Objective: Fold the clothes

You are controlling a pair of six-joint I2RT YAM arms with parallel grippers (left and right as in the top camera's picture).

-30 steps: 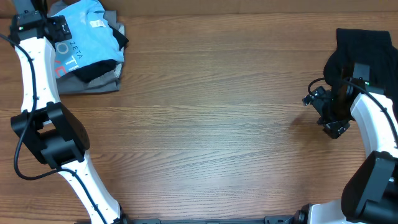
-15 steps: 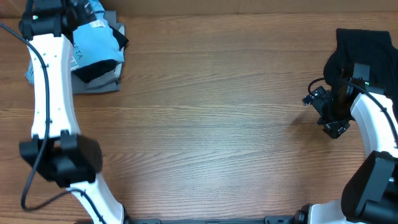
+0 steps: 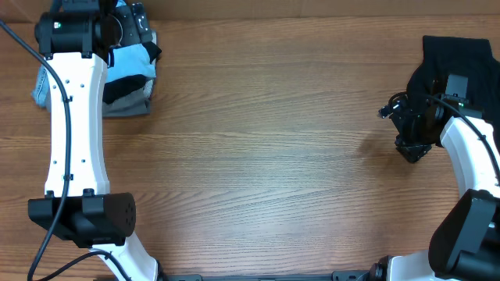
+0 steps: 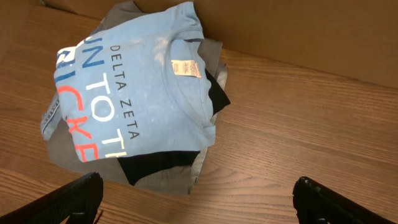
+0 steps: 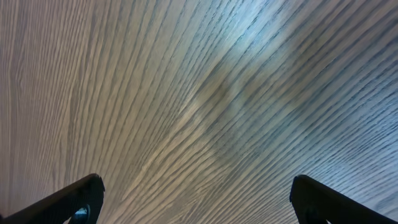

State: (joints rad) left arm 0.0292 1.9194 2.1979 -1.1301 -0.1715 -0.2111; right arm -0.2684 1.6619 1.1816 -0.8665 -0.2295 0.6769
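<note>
landmark: the stack [image 3: 125, 103] of folded garments at the far edge of the table [image 3: 266, 156]. the light blue t-shirt [image 4: 140, 93] lies on top of the stack, folded to a rough rectangle, with the collar and neck label facing up and white and coral-red letters running down one side. under it a black garment [image 4: 152, 167] and a grey garment [image 4: 177, 180] show at the stack's near edge, so the shirt rests on cloth, not on wood. the left gripper [image 4: 199, 198] hangs above the stack, just to its near side, fingers spread wide with nothing between them (only bare wood and the stack's edge show in the gap). we judge the shirt folded and set in place; the wide fingers fit a release rather than a grab. the right gripper [image 5: 196, 200] sits far across the table from the stack, fingers also wide and empty, with only wood grain beneath. it is probably parked there to leave the left arm room. a black heap [image 3: 461, 55] lies at the end opposite the stack, just beyond the right gripper. we take it as the next piece to fold, but cannot tell whether it is one garment or several.
</note>
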